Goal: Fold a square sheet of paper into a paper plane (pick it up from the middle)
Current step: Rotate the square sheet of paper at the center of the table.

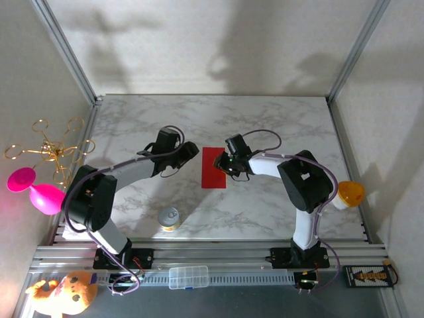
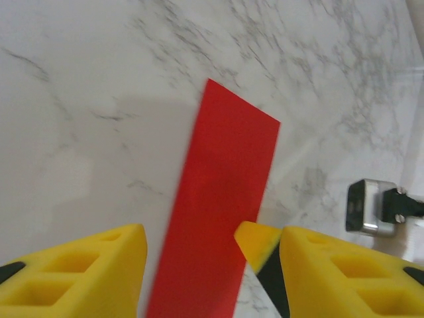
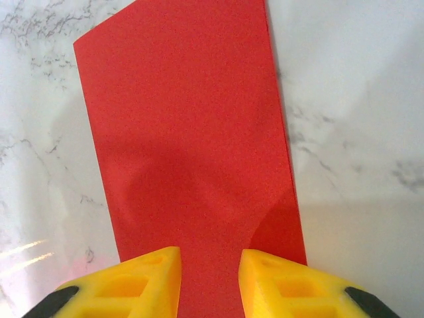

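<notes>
Top external view: we locate one bright red thin paper sheet (image 1: 214,167) lying flat near the centre of the white marbled tabletop (image 1: 278,119). Its outline is a narrow rectangle, not a square, so we judge it to be folded in half. The left end effector (image 1: 192,151) sits just beside its left long edge. The right end effector (image 1: 230,167) overlaps its right long edge.

In the left wrist view, the left end effector (image 2: 209,265) has its yellow fingers (image 2: 99,265) well apart. The red sheet (image 2: 225,179) runs out between them and we see no grip on it. In the right wrist view, the right end effector (image 3: 209,271) shows a narrower gap. The sheet (image 3: 185,119) lies flat below that gap and is not pinched.

Procedure, as we judge it:
1. Treat the step in hand as positioning for the nose folds.
2. Raise each end effector straight up before travelling sideways. Thin paper drags easily.
3. Pin the sheet at its middle with one end effector.
4. Lift a single corner with the other and bring it to the centre crease.
5. Press along the new edge, not across it.

Count:
- red sheets: one
- end effectors: two
- silver-topped round can (image 1: 169,218): one
- clear plastic compartment box (image 1: 187,277): one
- pink balloon-like toy (image 1: 34,189): one
</notes>
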`<control>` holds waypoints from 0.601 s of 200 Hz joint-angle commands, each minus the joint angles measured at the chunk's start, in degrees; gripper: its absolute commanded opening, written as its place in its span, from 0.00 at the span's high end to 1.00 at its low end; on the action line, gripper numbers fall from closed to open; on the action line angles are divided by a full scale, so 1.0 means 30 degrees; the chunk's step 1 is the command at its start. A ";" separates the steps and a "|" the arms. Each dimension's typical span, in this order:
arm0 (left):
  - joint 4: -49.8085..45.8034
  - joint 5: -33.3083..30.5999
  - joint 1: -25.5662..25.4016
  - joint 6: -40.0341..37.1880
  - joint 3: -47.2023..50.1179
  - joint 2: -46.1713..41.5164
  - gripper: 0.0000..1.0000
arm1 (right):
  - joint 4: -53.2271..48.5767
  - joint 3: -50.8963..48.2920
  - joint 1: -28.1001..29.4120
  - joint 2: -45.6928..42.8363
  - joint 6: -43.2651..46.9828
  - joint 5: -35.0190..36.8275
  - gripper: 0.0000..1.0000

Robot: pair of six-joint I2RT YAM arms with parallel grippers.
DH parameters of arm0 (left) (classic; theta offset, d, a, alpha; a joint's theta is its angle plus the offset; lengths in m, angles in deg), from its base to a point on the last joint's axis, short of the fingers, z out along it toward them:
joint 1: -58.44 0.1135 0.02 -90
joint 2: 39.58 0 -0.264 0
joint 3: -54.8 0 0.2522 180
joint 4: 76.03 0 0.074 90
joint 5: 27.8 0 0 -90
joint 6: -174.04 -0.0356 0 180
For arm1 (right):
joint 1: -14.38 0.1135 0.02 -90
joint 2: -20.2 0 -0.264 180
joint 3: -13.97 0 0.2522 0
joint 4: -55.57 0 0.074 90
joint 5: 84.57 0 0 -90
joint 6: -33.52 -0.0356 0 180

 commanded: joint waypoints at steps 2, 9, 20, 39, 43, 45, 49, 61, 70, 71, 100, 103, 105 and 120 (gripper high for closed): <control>0.0646 0.1039 -0.0691 0.0086 -0.0712 0.0948 0.49 | -0.0364 -0.0703 0.0177 -0.0931 -0.1632 0.0365 0.68; 0.0524 0.1081 -0.0874 -0.0040 -0.1008 0.1234 0.51 | -0.0219 -0.0643 0.0074 -0.1504 -0.1252 0.0368 0.68; 0.0448 0.1158 -0.1112 -0.0167 -0.1435 0.1696 0.55 | -0.0236 -0.0687 -0.0127 -0.2459 -0.0637 0.0445 0.64; 0.0536 0.1548 -0.1526 -0.0198 -0.2203 0.2595 0.60 | -0.0201 -0.1573 -0.0638 -0.4185 0.0091 0.0828 0.58; 0.0528 0.1644 -0.1634 -0.0198 -0.2344 0.2788 0.61 | -0.0154 -0.1836 -0.0769 -0.4476 0.0161 0.0824 0.57; 0.0525 0.1682 -0.1694 -0.0220 -0.2459 0.2909 0.62 | -0.0151 -0.1999 -0.0850 -0.4619 0.0199 0.0799 0.56; 0.0515 0.1761 -0.1786 -0.0253 -0.2648 0.3165 0.63 | -0.0124 -0.2218 -0.0993 -0.4847 0.0251 0.0713 0.56; 0.0279 0.1678 -0.2061 -0.0337 -0.3121 0.3792 0.65 | -0.0197 -0.2930 -0.1447 -0.5274 0.0392 0.0337 0.55; 0.0020 0.1467 -0.2159 -0.0399 -0.3416 0.4218 0.68 | -0.0295 -0.3393 -0.1714 -0.5482 0.0514 -0.0022 0.54; -0.0011 0.1448 -0.2161 -0.0401 -0.3431 0.4267 0.68 | -0.0296 -0.3436 -0.1725 -0.5485 0.0538 -0.0074 0.54; -0.0875 0.0022 -0.2163 -0.0590 -0.3879 0.4968 0.72 | -0.0451 -0.4388 -0.1940 -0.6083 0.1223 -0.1228 0.51; -0.0905 -0.0028 -0.2137 -0.0580 -0.3899 0.5028 0.72 | -0.0509 -0.4460 -0.1941 -0.6140 0.1275 -0.1334 0.51; -0.0895 -0.0055 -0.2135 -0.0579 -0.3910 0.5066 0.73 | -0.0540 -0.4508 -0.1934 -0.6171 0.1327 -0.1388 0.51; -0.0676 -0.0206 -0.2159 -0.0340 -0.3813 0.5350 0.75 | -0.0731 -0.4856 -0.1941 -0.6434 0.1412 -0.1719 0.51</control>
